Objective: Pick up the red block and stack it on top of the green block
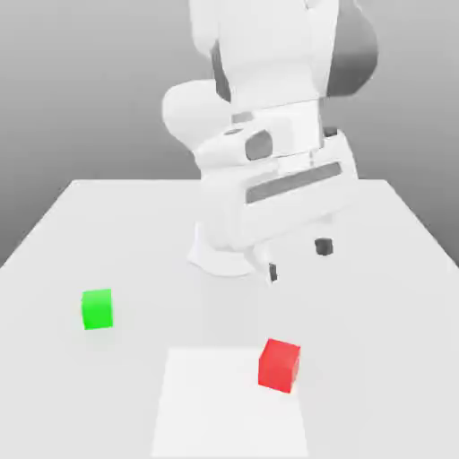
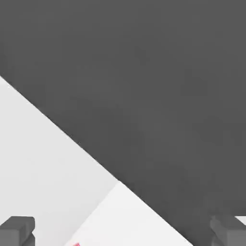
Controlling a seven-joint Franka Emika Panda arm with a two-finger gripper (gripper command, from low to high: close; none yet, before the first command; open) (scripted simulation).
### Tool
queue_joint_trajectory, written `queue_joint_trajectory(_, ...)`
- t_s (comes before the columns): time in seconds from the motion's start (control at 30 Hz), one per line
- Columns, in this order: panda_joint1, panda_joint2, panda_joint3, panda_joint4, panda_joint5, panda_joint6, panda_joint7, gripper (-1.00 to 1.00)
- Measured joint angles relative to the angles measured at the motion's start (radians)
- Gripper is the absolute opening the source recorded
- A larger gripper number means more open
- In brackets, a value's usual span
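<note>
While the tool [image 1: 298, 260] hangs empty with its fingers spread wide, both blocks sit apart on the pale counter [image 1: 54, 394]. Going left to right in the exterior view: green block [image 1: 98, 309] first, well over to the left, flat on the counter, nothing on top of it, nothing touching it. Next is the white square patch [image 1: 220, 408], a brighter area on the counter, running down to the near edge of the exterior view. Behind it, farther back, the arm's white base [image 1: 220, 258] stands on the counter, and the white arm [image 1: 269, 54] with dark grey joint sections rises from there and bends over. Red block [image 1: 279, 366] comes next, at the patch's far right corner, resting flat and turned at an angle, top face bare. It's nearer the camera than the green block, well apart from it. Tool is up above the counter, behind and above the red block, clear of it; hand body tilted, its right side higher, the two dark fingertips well apart with only air between. Hand view agrees: fingers wide apart, nothing gripped, a sliver of red block at the picture's border, pale surfaces meeting a big dark grey area along a straight slanted edge.
</note>
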Motion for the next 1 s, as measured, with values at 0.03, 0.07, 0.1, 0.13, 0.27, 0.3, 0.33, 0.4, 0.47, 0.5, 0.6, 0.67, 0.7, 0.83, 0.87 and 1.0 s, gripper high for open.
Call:
queue_joint_trajectory(0.03,0.008,0.026,0.001,-0.018,-0.004,0.018,-0.031,0.0)
queue_joint_trajectory(0.07,0.015,0.052,0.003,-0.036,-0.012,0.036,-0.06,0.0)
queue_joint_trajectory(0.1,0.021,0.077,0.005,-0.053,-0.023,0.053,-0.086,0.0)
queue_joint_trajectory(0.13,0.024,0.101,0.008,-0.071,-0.038,0.071,-0.11,0.0)
queue_joint_trajectory(0.27,0.029,0.184,0.014,-0.135,-0.138,0.14,-0.165,0.0)
queue_joint_trajectory(0.3,0.029,0.2,0.014,-0.138,-0.145,0.154,-0.172,0.0)
queue_joint_trajectory(0.33,0.03,0.215,0.015,-0.137,-0.144,0.167,-0.179,0.0)
queue_joint_trajectory(0.4,0.031,0.246,0.018,-0.131,-0.131,0.193,-0.194,0.0)
queue_joint_trajectory(0.47,0.028,0.279,0.025,-0.125,-0.111,0.221,-0.211,0.0)
queue_joint_trajectory(0.5,0.025,0.297,0.031,-0.122,-0.099,0.236,-0.221,0.0)
queue_joint_trajectory(0.6,0.009,0.352,0.057,-0.115,-0.057,0.282,-0.251,0.0)
queue_joint_trajectory(0.67,-0.008,0.39,0.081,-0.111,-0.028,0.314,-0.271,0.0)
queue_joint_trajectory(0.7,-0.021,0.41,0.097,-0.11,-0.015,0.33,-0.28,0.0)
queue_joint_trajectory(0.83,-0.04,0.446,0.123,-0.108,0.01,0.359,-0.296,-1.0)
queue_joint_trajectory(0.87,-0.04,0.446,0.123,-0.108,0.01,0.359,-0.296,-1.0)
queue_joint_trajectory(1.0,-0.043,0.447,0.126,-0.108,0.009,0.359,-0.296,-1.0)
